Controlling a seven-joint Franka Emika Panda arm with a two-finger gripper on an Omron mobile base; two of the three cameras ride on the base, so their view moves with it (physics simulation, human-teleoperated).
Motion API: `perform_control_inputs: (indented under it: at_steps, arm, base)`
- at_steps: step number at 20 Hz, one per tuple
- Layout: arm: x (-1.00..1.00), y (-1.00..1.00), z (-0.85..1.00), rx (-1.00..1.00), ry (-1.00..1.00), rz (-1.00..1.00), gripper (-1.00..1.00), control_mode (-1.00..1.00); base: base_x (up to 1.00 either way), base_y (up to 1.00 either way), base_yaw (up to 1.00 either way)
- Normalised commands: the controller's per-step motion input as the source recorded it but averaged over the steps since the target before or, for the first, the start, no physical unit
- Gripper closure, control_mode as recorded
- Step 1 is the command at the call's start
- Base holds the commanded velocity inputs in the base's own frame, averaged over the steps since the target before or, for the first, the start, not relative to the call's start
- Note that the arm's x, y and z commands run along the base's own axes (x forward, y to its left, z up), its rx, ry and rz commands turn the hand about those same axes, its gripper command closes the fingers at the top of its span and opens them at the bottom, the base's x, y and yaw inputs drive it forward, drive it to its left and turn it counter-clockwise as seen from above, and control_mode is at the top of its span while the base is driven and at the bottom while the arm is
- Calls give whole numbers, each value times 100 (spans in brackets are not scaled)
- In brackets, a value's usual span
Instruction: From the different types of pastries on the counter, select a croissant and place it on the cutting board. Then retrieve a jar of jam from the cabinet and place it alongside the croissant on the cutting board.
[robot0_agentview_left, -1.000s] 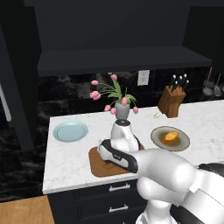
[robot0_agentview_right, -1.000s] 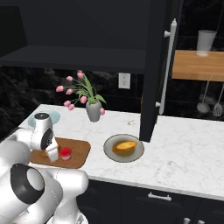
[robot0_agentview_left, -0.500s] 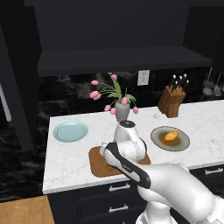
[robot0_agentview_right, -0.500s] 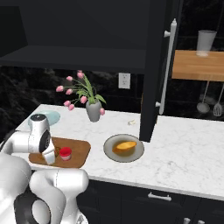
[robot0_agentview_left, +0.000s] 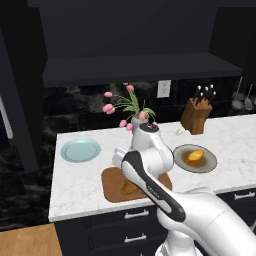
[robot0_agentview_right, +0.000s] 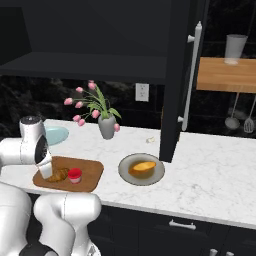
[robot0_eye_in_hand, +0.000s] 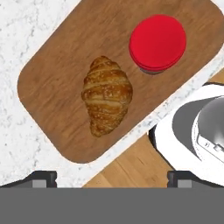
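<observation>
Evidently the task stood at its very end: the croissant lay flat on the cutting board, and the jar of jam stood upright on the same board, just beside the pastry but apart from it. In the hand view the gripper hung above the board with its two fingertips spread wide at the lower corners and nothing between them, so it was released and empty. From the right base view the hand sat just over the left end of the board, with the croissant and the red jar beside it.

By my judgement nothing was left to fetch; the only sensible next move would be to lift the hand straight up and clear, without brushing the jar.

As for the other vessels, the grey plate on the counter held the rounder orange-yellow bun, the light blue plate carried nothing, the vase held pink tulips, and the knife block held its knives. The cabinet was open.
</observation>
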Motion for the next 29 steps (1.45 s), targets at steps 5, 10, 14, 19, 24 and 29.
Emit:
perform_control_inputs:
  at_steps: [5,10,14,19,24,29]
  arm:
    - [-52,-9,57,0,3,0,-100,-100]
    - [-100,-32,-22,0,-3,0,-100,-100]
    - [-100,-42,-26,0,-13,0,-100,-100]
    - [-100,-37,-20,1,-15,0,-100,-100]
    - [-100,-29,-11,2,-14,0,-100,-100]
    - [-100,-31,-4,8,-15,0,-100,-100]
  base:
    - [0,0,0]
    - [0,0,0]
    - [0,0,0]
    - [0,0,0]
    - [0,0,0]
    - [0,0,0]
